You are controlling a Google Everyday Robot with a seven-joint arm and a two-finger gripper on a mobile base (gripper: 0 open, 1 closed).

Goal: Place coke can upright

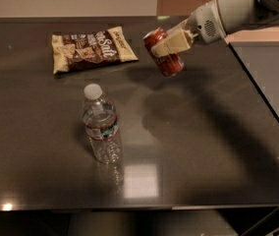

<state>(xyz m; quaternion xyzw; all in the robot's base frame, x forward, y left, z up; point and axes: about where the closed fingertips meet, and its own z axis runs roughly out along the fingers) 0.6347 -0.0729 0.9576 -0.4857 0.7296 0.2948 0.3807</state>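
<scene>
Gripper (173, 42) clamps the coke can (167, 62), tilted, above the table (218, 146). Water bottle (101, 129) stands upright toward the table's front left.

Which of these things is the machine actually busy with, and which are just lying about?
Part of the job: coke can, tilted, clamped in the pincer above the back of the table.
Just lying about: snack bag, flat at the back left; water bottle, upright near the middle.
</scene>
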